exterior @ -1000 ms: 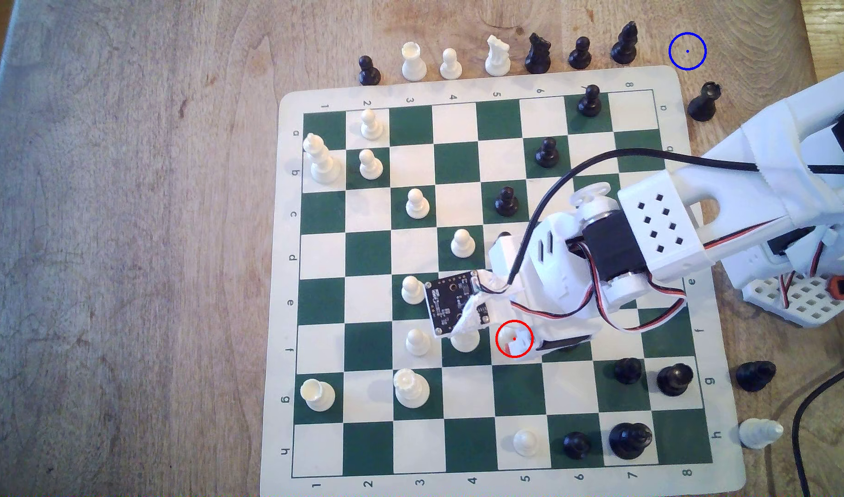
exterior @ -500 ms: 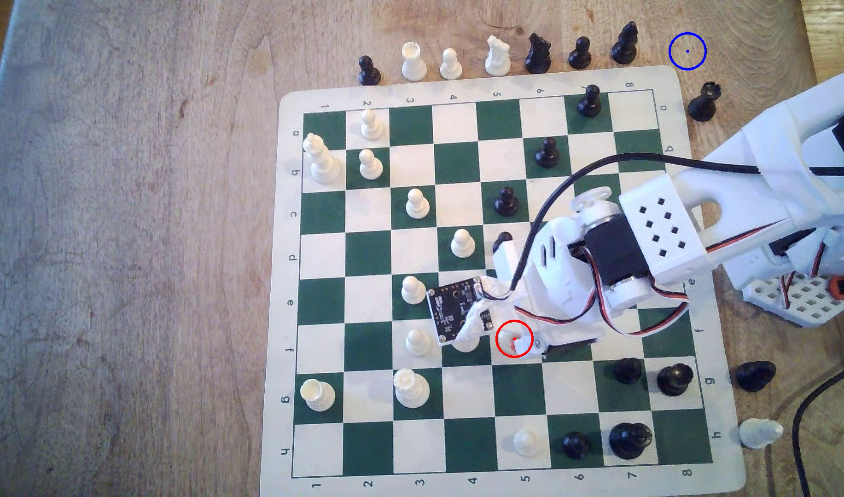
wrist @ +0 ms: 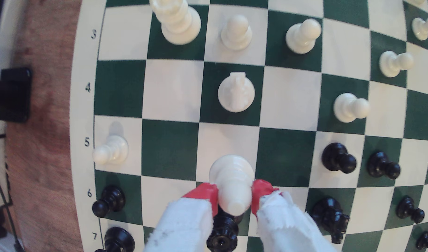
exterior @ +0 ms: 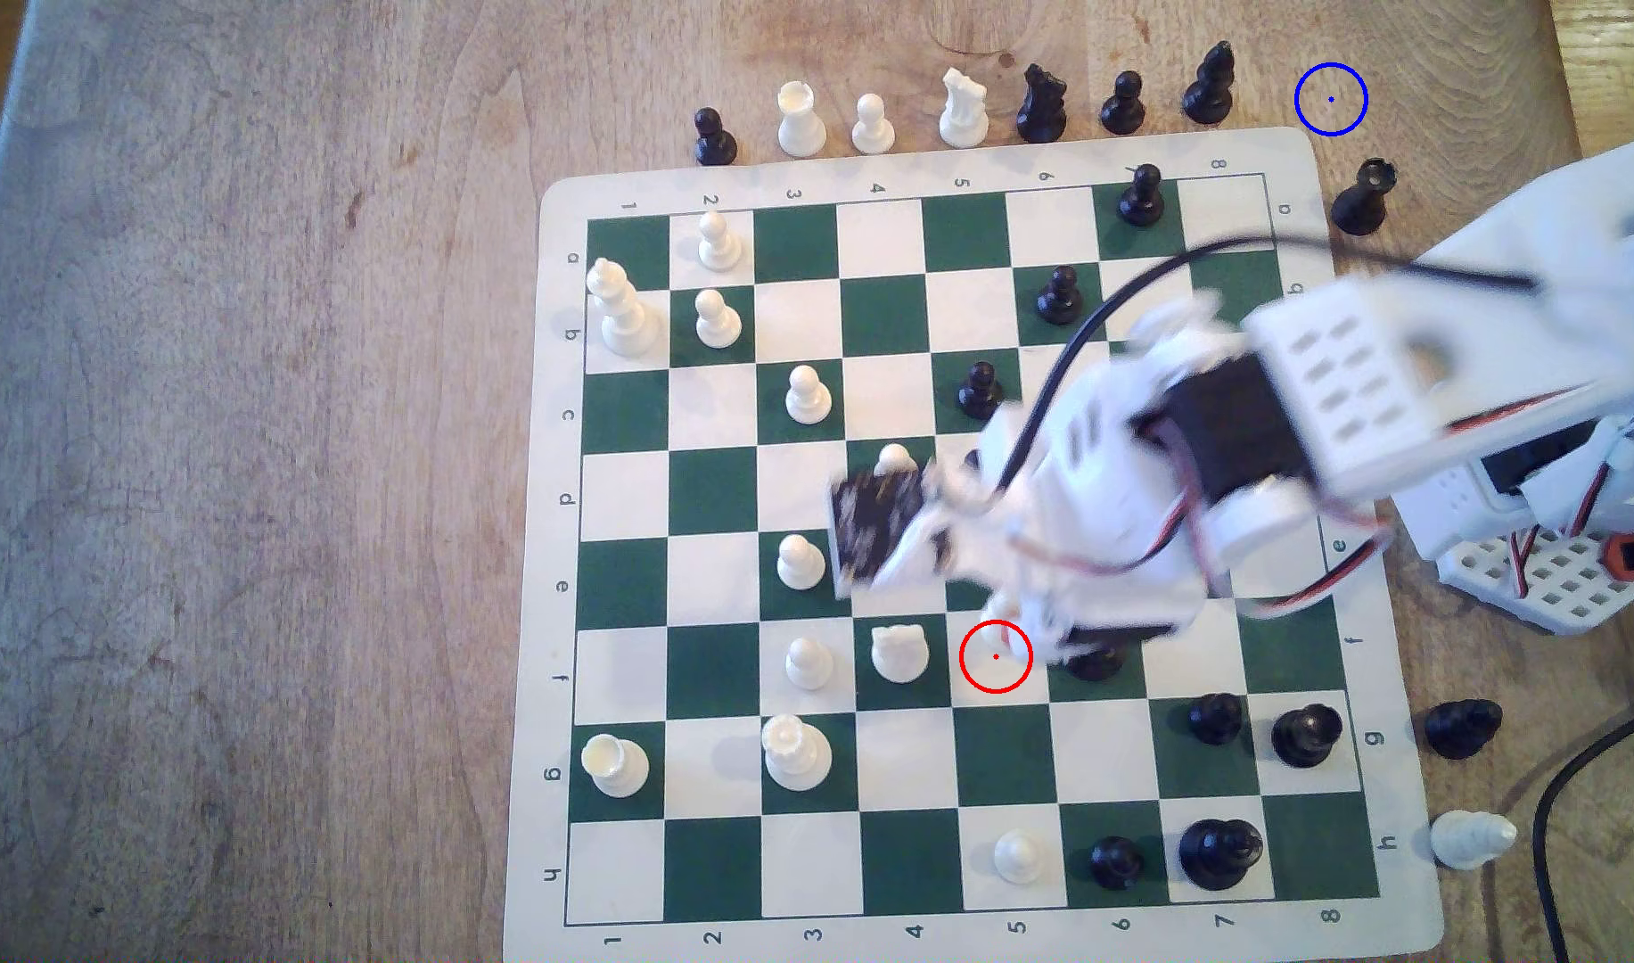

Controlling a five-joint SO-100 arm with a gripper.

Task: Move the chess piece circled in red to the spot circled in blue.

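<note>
Between the red-tipped fingers (wrist: 205,193) of the gripper (wrist: 234,196), seen from the wrist view, sits the white bishop (wrist: 232,179), pinched on both sides of its slim upper body, round base hanging above a white square of the chessboard (wrist: 169,94). A white knight (wrist: 236,93) stands one square beyond it. From the exterior view the arm (exterior: 1165,463) is all blur over the board's right half, and the red ring (exterior: 995,656) marks a bare white square. Way off by the top right corner, the blue ring (exterior: 1331,99) sits on bare wooden table (exterior: 239,463), beside a black bishop (exterior: 1209,85).
</note>
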